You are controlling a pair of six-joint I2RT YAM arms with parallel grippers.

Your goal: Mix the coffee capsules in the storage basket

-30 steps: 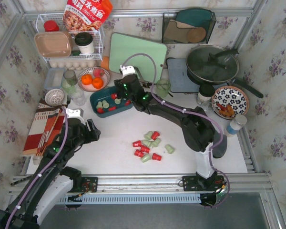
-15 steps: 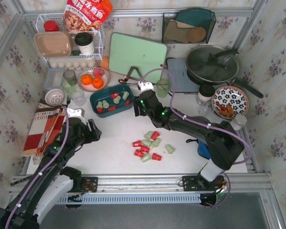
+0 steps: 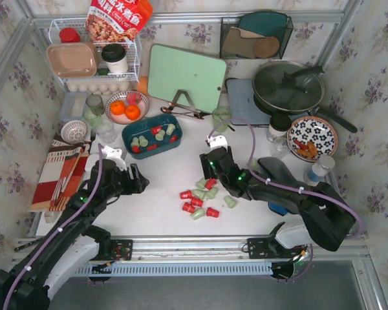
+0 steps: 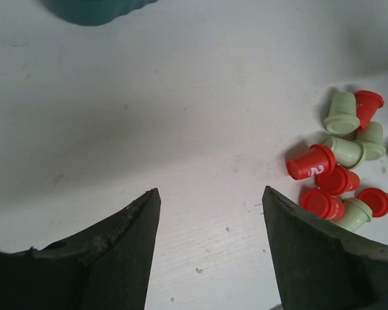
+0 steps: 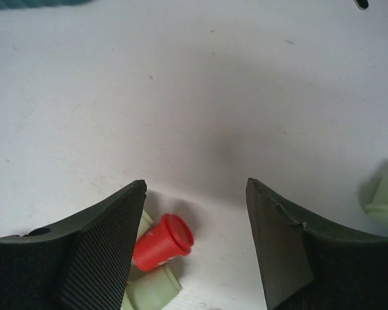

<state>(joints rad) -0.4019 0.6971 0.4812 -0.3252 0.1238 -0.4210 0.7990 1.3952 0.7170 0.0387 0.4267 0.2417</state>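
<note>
Top external alone shows coffee capsules (image 3: 156, 129) in storage basket (image 3: 156, 154), left gripper (image 4: 210, 194), right gripper (image 5: 195, 184) both parted, empty.

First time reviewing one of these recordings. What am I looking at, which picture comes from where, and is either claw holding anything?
Two robot arms are bolted at the near edge of a white table. The wide picture comes from a fixed camera above and behind them. The two close-ups come from cameras on the wrists, so the dark wedges at the bottom are each arm's own fingers. The left gripper and the right gripper both stand open and hold nothing. Red and pale green coffee capsules lie loose on the table; more sit in the teal storage basket. The right gripper is at the pile's far edge, one red capsule lying beside a finger, not gripped.
</note>
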